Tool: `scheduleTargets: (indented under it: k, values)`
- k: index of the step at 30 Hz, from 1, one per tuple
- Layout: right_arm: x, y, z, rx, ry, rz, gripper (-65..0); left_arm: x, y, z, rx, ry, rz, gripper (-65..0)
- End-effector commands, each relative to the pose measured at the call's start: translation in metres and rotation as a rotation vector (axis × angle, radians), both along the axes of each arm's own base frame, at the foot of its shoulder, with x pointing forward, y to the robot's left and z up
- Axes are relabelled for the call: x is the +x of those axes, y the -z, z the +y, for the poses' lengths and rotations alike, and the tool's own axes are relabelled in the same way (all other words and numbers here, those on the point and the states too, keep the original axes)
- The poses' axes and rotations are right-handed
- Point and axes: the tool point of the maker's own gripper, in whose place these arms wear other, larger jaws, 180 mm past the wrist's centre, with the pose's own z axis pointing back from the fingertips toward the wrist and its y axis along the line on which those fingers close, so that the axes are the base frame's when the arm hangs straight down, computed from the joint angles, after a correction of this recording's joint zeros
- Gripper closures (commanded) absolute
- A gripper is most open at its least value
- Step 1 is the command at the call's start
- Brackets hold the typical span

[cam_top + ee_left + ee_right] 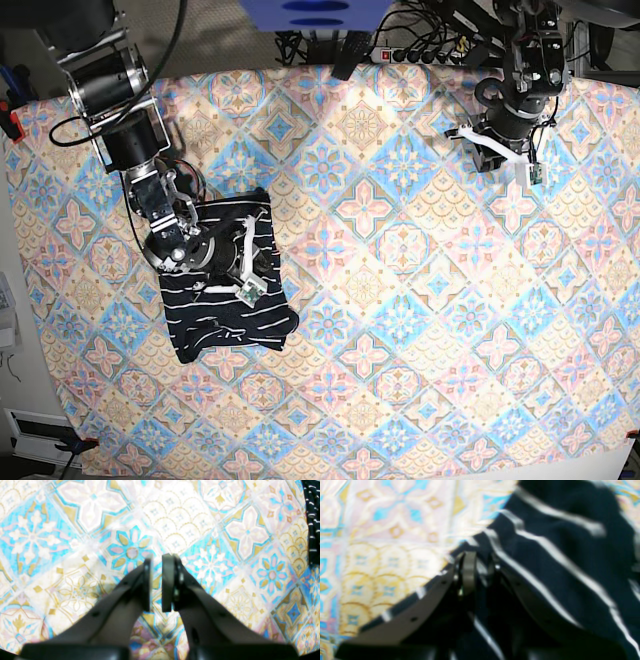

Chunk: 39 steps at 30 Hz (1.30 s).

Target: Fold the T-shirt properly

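Observation:
The T-shirt (222,305), dark navy with thin white stripes, lies bunched in a rough rectangle on the left part of the patterned cloth. My right gripper (247,264) sits over its upper half. Up close, the right gripper (480,563) is nearly shut over the T-shirt (557,555), with striped fabric beneath the fingertips. My left gripper (506,150) hovers far off at the back right. In its wrist view the left gripper (158,559) is shut and holds nothing; an edge of the T-shirt (312,517) shows at the top right.
A pastel tile-patterned cloth (400,300) covers the whole table. A power strip and cables (420,50) lie along the back edge, beside a blue object (315,12). Red clamps (12,122) hold the cloth's corners. The table's front edge runs along the bottom.

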Motion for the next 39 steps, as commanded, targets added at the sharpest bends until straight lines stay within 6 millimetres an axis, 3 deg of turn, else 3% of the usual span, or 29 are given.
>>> scheduleTargets:
  k: [1, 3, 5, 8, 13, 16, 24, 30, 34, 39]
  values:
    - [0.015, -0.016, 0.000, 0.022, 0.006, -0.048, -8.6, 0.002, -0.007, 0.001, 0.006, 0.005, -0.027, -5.4]
    - [0.017, -0.023, 0.004, 0.028, -0.002, -0.068, -8.4, 0.001, -0.007, 0.001, 0.006, 0.005, -0.024, -5.4]
    - [0.022, -0.043, 0.015, 0.048, -0.029, -0.126, -8.3, -0.003, -0.005, 0.000, 0.006, 0.007, -0.015, -5.4]
    - [0.010, -0.056, 0.005, 0.027, -0.026, -0.161, -8.2, -0.007, -0.010, -0.001, 0.009, 0.014, -0.020, -5.4]
    - [-0.028, -0.080, -0.018, 0.016, 0.065, -0.200, -8.2, -0.033, -0.004, -0.003, 0.011, 0.022, 0.031, -5.3]
    - [-0.063, -0.086, -0.040, 0.016, 0.137, -0.206, -8.2, -0.052, -0.001, -0.004, 0.014, 0.026, 0.070, -5.3]
    - [-0.162, -0.064, -0.104, -0.061, 0.305, -0.079, -8.2, -0.104, 0.012, -0.004, 0.013, 0.027, 0.198, -5.3]
    - [-0.232, -0.041, -0.132, -0.108, 0.418, 0.068, -8.1, -0.142, 0.019, -0.005, 0.011, 0.029, 0.290, -5.3]
    - [-0.269, -0.032, -0.143, -0.137, 0.453, 0.148, -4.5, -0.159, 0.022, -0.004, 0.010, 0.029, 0.335, -4.8]
    - [-0.324, -0.020, -0.141, -0.160, 0.443, 0.277, -0.8, -0.175, 0.025, -0.004, 0.016, 0.034, 0.380, 0.0]
